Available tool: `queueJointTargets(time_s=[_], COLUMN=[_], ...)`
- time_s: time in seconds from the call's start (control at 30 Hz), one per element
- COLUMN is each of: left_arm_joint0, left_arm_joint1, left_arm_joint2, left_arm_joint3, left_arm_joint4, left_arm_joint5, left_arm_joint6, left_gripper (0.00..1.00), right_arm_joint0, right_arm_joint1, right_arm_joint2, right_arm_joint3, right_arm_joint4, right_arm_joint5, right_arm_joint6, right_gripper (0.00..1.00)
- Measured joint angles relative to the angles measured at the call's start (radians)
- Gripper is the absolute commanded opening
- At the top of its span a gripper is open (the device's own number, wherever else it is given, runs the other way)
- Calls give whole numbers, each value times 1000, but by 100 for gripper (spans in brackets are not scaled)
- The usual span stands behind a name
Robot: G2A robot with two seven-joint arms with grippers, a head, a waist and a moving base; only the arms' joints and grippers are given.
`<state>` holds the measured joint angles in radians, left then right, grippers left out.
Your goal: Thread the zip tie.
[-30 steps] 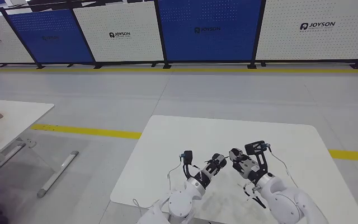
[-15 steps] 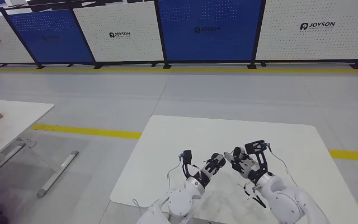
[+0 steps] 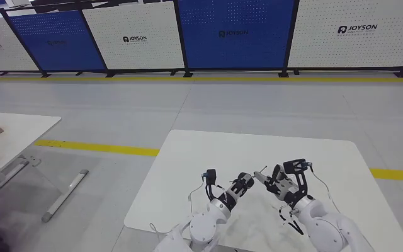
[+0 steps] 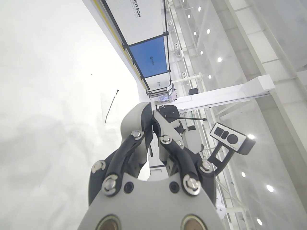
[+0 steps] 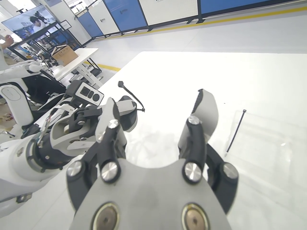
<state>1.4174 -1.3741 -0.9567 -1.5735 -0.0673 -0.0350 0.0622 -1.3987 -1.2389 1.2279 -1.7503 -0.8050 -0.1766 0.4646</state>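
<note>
— Where's the zip tie?
— It's in the left end effector [image 5: 130,111], which is clenched on one end of the zip tie [image 5: 130,94]. The rest of the strap curves up and away from the fingers. The small square head is at the free tip, in the air above the white counter [image 3: 208,157].
— And the other arm?
— The right end effector [image 5: 157,99] is released. Its two fingers stand well apart with nothing between them. It hangs just beside the left one, over the near part of the counter. From above, the free length of the strap shows between the two.
— Is the strap through its own head?
— No. It's an open curve and the head is free.
— Is there anything else on the counter?
— A second zip tie [image 5: 235,131] lies flat and straight on the right arm's side, near the right end effector. It rests along the edge of a clear sheet [image 5: 268,137] that lies flat on the counter. Neither end effector touches it.
</note>
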Motion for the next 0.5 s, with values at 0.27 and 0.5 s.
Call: queueJointTargets(time_s=[0.27, 0.5], left_arm_joint0=[5, 10], left_arm_joint1=[0, 0], left_arm_joint2=[0, -3], left_arm_joint3=[-1, -1], left_arm_joint4=[3, 4], left_arm_joint5=[-6, -11], left_arm_joint6=[-1, -7], left_gripper=[0, 0], right_arm_joint0=[2, 6], right_arm_joint1=[1, 1], right_arm_joint2=[-5, -12], right_arm_joint3=[2, 4], right_arm_joint4=[1, -2], right_arm_joint5=[-1, -1], right_arm_joint6=[-7, -8], right_gripper=[0, 0])
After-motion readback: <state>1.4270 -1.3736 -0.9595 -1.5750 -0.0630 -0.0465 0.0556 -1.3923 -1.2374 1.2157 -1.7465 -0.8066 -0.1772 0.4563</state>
